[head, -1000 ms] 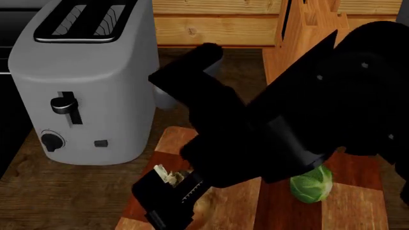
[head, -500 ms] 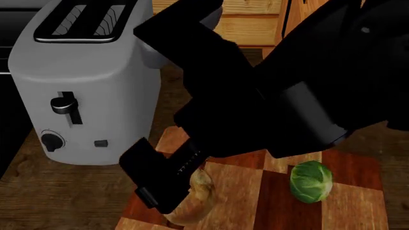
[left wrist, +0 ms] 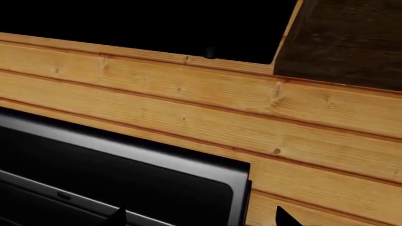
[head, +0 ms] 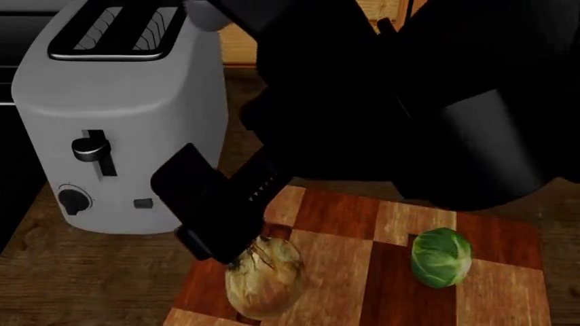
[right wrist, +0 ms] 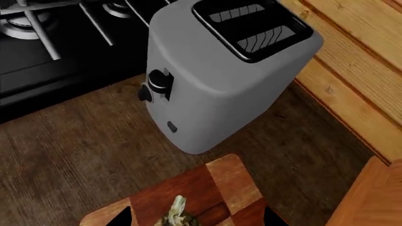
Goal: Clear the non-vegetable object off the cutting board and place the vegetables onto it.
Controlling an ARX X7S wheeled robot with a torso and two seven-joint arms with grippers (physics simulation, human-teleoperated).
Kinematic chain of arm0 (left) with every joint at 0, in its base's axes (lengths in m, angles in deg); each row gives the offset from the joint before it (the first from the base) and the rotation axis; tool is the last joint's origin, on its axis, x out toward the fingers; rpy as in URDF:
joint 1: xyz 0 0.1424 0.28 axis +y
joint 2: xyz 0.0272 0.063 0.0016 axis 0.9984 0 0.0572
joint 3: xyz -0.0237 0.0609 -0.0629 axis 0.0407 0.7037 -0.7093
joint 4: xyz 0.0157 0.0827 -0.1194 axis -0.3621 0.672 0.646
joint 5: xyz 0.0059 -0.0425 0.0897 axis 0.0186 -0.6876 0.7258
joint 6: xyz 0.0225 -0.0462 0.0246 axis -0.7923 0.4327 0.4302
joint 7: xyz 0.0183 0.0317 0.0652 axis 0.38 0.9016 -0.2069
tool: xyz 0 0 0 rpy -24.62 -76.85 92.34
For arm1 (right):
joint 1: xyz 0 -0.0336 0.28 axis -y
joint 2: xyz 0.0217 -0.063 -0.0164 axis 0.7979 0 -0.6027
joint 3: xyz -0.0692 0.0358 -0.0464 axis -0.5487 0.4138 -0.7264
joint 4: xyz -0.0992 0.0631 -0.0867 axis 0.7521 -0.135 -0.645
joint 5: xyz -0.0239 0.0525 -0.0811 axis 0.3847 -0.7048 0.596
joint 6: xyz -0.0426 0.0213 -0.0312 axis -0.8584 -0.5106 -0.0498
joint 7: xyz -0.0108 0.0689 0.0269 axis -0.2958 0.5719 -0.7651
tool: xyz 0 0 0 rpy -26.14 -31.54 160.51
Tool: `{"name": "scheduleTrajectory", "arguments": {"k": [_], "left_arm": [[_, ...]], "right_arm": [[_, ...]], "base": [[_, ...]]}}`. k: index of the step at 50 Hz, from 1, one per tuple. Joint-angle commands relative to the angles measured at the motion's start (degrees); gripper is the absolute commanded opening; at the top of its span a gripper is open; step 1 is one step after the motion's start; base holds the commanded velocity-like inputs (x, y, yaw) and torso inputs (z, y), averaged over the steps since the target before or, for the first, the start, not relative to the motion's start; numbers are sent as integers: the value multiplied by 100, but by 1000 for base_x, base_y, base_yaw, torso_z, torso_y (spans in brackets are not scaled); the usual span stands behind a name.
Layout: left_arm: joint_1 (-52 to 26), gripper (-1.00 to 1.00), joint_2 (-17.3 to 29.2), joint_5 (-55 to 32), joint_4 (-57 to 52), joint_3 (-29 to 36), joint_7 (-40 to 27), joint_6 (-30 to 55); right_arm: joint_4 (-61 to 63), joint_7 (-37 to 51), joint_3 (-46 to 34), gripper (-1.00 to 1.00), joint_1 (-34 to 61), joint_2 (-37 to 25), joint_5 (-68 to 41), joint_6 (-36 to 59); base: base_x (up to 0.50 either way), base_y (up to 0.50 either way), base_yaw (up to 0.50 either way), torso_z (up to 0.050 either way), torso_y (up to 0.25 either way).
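The cutting board (head: 335,258) lies at the near edge of the head view. The tan onion (head: 265,285) rests on its left part and the green Brussels sprout (head: 441,257) on its right part. My right gripper (head: 227,255) hangs just above the onion, open and empty. In the right wrist view its fingertips (right wrist: 122,217) stand wide apart on either side of the onion's dried top (right wrist: 176,212), above the board (right wrist: 220,179). My left gripper (left wrist: 197,219) is open and empty, facing a wooden wall (left wrist: 188,108). The pinkish-red non-vegetable object is out of view.
A grey toaster (head: 118,115) stands left of the board and close to it; it also shows in the right wrist view (right wrist: 220,75). A stove (right wrist: 37,28) lies beyond it. A light wooden block (right wrist: 370,197) stands beside the board. My black right arm (head: 408,102) hides the back.
My right gripper has risen off the board and away from the onion. The onion now lies free on the board. The sprout has not moved.
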Motion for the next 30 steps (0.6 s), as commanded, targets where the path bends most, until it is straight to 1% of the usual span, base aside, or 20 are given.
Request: {"name": "scheduleTrajectory", "arguments": {"k": [1, 9, 15, 20, 30], "left_arm": [[9, 100, 3, -24, -59, 17, -8, 22], [38, 100, 10, -97, -169, -39, -66, 111], [9, 100, 30, -138, -226, -59, -72, 159], [3, 100, 27, -171, -296, -67, -96, 200], [50, 100, 40, -217, -351, -100, -104, 210]], "right_arm": [[670, 842, 139, 100, 283, -190, -329, -278], [1240, 1876, 183, 100, 609, -322, -1098, -691], [1598, 2357, 218, 100, 775, -357, -1430, -917], [1857, 2828, 283, 100, 1117, -394, -1679, -1072], [2203, 3472, 344, 100, 1520, -462, -2105, -1292]], "base": [[0, 0, 0, 0, 0], [0, 0, 0, 0, 0], [0, 0, 0, 0, 0], [0, 0, 0, 0, 0], [0, 0, 0, 0, 0]]}}
